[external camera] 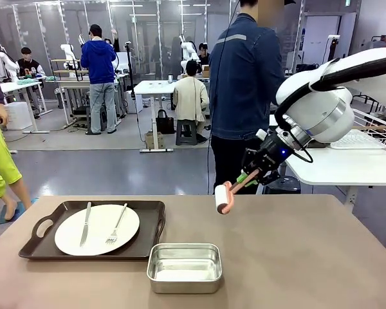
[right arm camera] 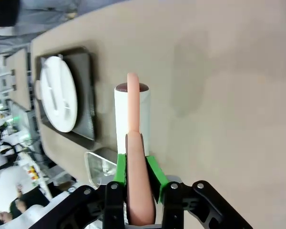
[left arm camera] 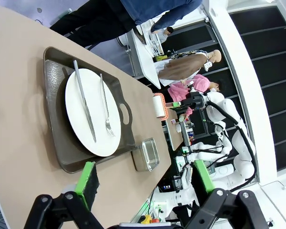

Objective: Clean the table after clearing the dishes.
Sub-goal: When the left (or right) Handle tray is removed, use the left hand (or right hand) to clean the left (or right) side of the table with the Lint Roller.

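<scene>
Front view: right jaws clamp roller (external camera: 222, 198) above table (external camera: 296, 257), plate (external camera: 100, 233) well left.

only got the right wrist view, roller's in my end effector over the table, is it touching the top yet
observer: No. In the front view the roller looks lifted off the table, near its far edge.
operator: what's the left end effector doing
observer: The left end effector is open and holds nothing.
operator: is that pan by the tray empty
observer: Yes, the steel pan looks empty. It sits on the table at the near right corner of the tray.
</scene>
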`<state>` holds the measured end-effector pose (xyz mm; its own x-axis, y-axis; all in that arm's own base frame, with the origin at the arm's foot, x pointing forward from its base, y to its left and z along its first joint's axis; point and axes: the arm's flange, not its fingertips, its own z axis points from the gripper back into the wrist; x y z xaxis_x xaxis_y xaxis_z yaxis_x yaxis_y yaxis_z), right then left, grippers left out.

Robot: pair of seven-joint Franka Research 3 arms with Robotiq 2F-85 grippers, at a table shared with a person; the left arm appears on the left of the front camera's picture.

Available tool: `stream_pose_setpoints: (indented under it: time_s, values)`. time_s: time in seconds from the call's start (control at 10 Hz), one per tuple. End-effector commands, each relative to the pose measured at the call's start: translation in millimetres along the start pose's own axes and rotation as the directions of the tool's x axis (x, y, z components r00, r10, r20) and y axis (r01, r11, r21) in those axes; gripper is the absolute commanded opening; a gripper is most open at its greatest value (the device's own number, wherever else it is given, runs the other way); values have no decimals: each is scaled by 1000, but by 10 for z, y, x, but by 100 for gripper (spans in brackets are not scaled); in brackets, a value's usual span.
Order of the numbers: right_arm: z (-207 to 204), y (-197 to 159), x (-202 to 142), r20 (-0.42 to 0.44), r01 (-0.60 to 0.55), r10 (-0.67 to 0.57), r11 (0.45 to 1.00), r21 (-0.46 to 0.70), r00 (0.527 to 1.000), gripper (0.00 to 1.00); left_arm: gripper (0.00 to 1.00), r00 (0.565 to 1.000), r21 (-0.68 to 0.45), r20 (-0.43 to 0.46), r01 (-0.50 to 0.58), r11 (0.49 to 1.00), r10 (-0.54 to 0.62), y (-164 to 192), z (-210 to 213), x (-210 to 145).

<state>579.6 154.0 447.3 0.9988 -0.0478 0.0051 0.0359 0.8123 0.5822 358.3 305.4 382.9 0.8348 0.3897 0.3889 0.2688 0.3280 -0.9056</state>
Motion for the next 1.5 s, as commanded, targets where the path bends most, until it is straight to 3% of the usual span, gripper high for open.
stream_pose_setpoints:
  time_s: [0.0, 0.3, 0.6, 1.1, 1.4]
  values:
    - [-19, 138, -51, -16, 82, -84, 993, -89, 996, 22, 100, 1000, -10, 3, 13, 1000, -13, -7, 17, -25]
    - [-360, 269, -33, 34, 126, -122, 973, -193, 992, 22, 100, 1000, -10, 3, 13, 1000, -13, -7, 17, -25]
    - [-581, 300, 30, -2, 128, -134, 955, -266, 991, 22, 100, 1000, -10, 3, 13, 1000, -13, -7, 17, -25]
    - [-705, -102, -52, -32, 119, -133, 955, -271, 991, 22, 100, 1000, -10, 3, 13, 1000, -13, -7, 17, -25]
    - [-801, -544, -52, 3, 148, -153, 950, -276, 988, 22, 100, 1000, -10, 3, 13, 1000, -13, -7, 17, -25]
